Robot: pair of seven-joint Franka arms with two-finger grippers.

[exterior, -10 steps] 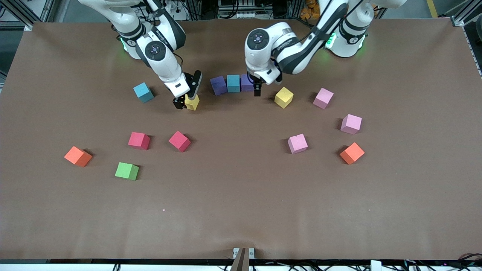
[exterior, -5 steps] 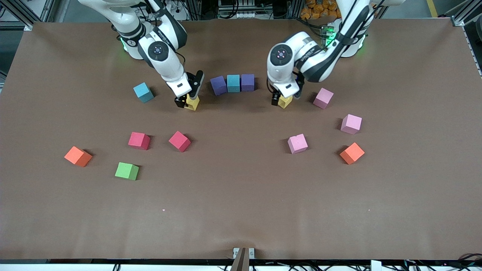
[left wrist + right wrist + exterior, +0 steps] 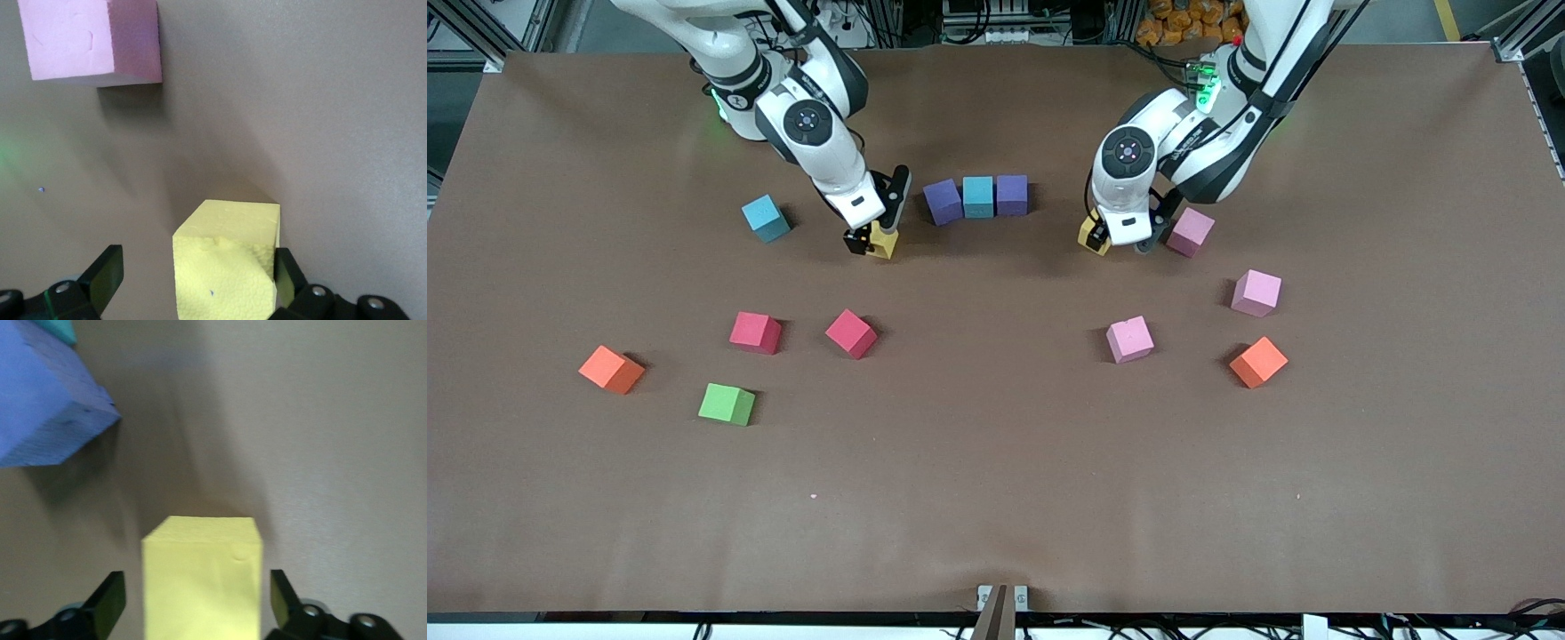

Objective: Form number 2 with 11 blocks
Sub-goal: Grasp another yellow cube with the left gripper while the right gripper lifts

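The row of three cubes, purple–teal–purple [image 3: 977, 197], serves as landmark; it appears to be the first line of the number 2, with the rest unbuilt. Nearest the front camera lies the green cube [image 3: 727, 404], toward the right arm's end of the table, with an orange cube [image 3: 611, 369] beside it; a second orange cube [image 3: 1258, 362] lies toward the left arm's end. Between these and the row lie two red cubes [image 3: 755, 332] and three pink cubes [image 3: 1129, 339]. Level with the row, the right gripper [image 3: 871, 243] straddles a yellow cube [image 3: 884, 242] resting on the table, fingers wide on either side and not seen to touch it. The left gripper [image 3: 1117, 242] straddles the other yellow cube [image 3: 1091, 236], fully open; in the left wrist view one finger [image 3: 288, 275] lies against the cube's face and the other stands clear, so a shift to centre would likely prevent the cube from twisting at closure. The right wrist view shows its cube centred, with gaps either side, which the front view hides beneath the wrists. A lone teal cube [image 3: 765, 218] lies toward the right arm's end.
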